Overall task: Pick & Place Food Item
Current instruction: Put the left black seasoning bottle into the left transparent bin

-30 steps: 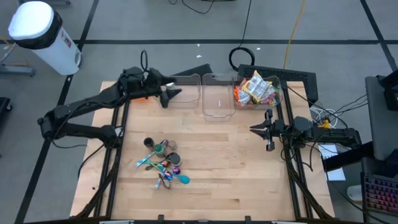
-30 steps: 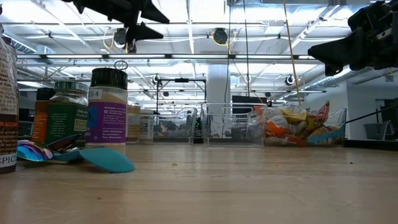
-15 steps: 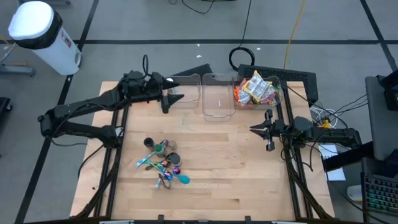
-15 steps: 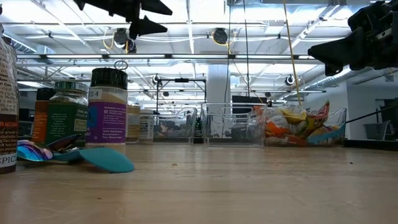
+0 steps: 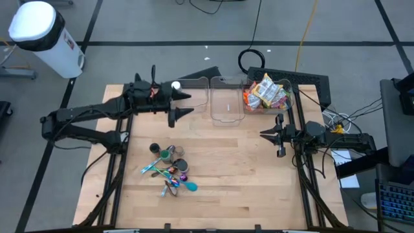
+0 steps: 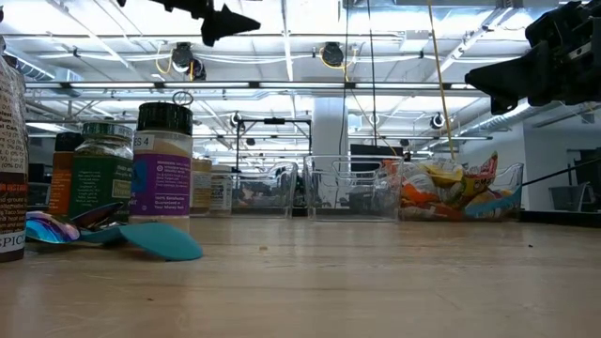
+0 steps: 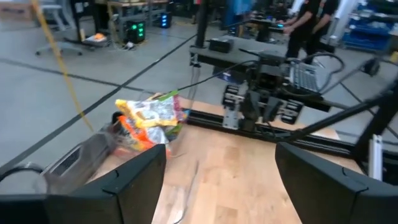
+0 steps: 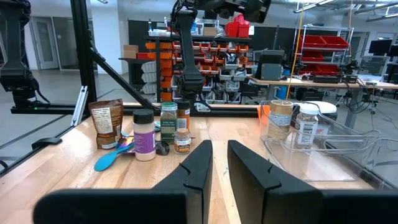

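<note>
With its fingers spread and empty, the left gripper [image 5: 183, 103] hung near the clear bins — best carried back over the spice jars before descending — while the right gripper [image 5: 270, 134] waited closed above the table [image 5: 226, 175]

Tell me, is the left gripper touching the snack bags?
Apart. The high view shows the left gripper open above the left bin, with the empty middle bin lying between it and the snack bags.

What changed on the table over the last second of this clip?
The left gripper, jaws open and empty, swung from over the left clear bin toward the table's middle. The right gripper, the snack bin and the spice jars stayed put.
</note>
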`<move>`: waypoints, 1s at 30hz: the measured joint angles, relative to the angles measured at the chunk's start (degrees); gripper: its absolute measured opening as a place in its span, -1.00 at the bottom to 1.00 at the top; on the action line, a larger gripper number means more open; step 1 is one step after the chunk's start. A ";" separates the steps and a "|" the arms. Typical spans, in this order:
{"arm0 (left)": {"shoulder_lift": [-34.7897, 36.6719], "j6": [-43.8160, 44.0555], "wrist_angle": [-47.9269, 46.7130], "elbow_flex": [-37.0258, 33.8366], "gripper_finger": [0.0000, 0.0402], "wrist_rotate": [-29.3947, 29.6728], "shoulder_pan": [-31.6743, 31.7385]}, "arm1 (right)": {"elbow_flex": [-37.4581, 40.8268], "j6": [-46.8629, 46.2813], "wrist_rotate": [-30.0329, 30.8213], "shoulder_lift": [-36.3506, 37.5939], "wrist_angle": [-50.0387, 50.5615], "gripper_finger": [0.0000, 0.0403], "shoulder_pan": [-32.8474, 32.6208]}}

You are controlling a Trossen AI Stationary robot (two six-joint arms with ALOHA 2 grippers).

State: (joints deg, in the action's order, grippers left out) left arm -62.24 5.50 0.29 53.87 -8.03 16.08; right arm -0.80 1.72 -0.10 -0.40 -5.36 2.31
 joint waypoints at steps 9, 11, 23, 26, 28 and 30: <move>0.00 0.86 0.05 0.00 0.57 -1.47 -4.13 | -0.01 0.00 -0.01 0.00 0.00 -0.79 0.00; 0.00 1.72 0.05 0.00 0.56 -3.19 -5.78 | -0.02 0.01 -0.01 0.00 0.00 -0.79 0.01; -0.30 -2.22 -12.24 3.83 0.68 11.83 -21.16 | -0.02 0.01 0.01 0.00 0.01 -0.79 0.00; -1.75 0.23 -19.00 7.23 0.74 13.70 -23.75 | -0.02 0.02 -0.02 0.00 0.01 -0.79 0.00; -3.13 2.59 -23.52 9.27 0.76 13.68 -25.56 | 0.00 0.00 -0.02 0.00 -0.01 -0.79 0.02; -4.53 4.55 -27.69 11.78 0.76 13.96 -27.18 | -0.01 0.01 -0.01 0.02 -0.01 -0.79 0.01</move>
State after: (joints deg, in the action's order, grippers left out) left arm -66.77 10.04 -27.40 65.64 5.93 -11.11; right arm -0.81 1.72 -0.11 -0.39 -5.37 2.32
